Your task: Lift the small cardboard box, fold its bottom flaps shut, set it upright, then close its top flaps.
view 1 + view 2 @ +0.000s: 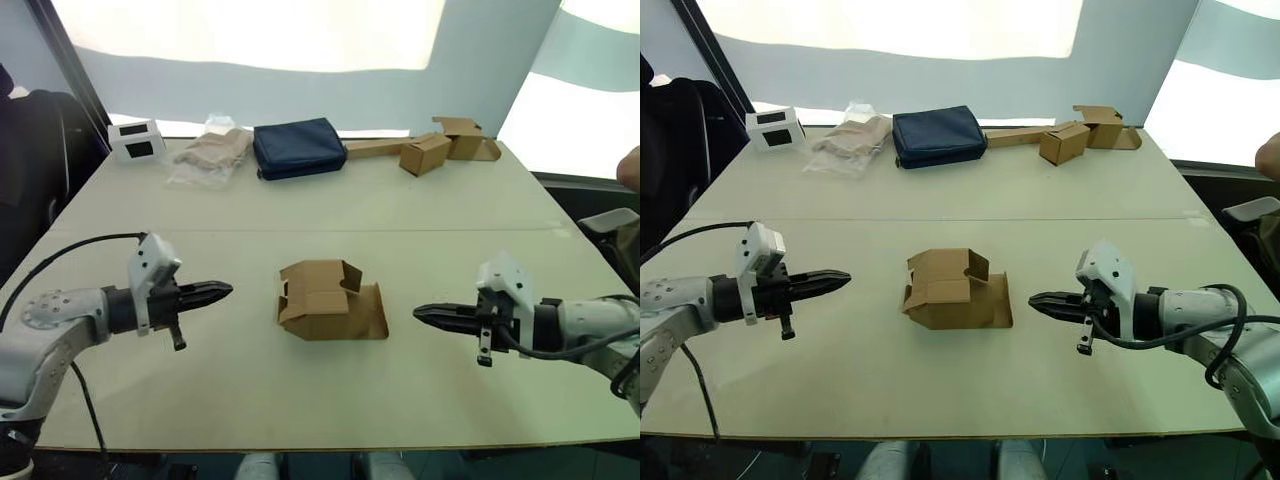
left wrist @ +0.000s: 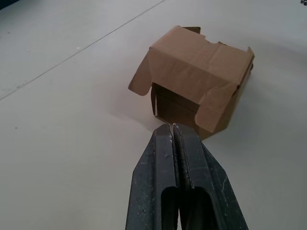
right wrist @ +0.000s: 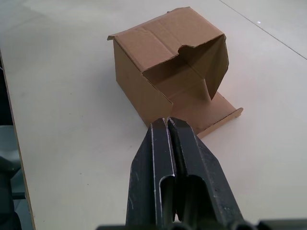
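Worktop: box lies on its side at centre, flaps open, one flap flat on the surface. Left tool and right tool flank it, each apart from it, fingers pressed together. Risk: closed fingers cannot grip; a push would likely slide or tip the light box or crush a flap.

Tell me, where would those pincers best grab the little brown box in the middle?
Probably by its two open ends. The box lies on its side between the left gripper and the right gripper, an open end facing each. Each could open and pinch a wall edge or flap there; both are shut now.
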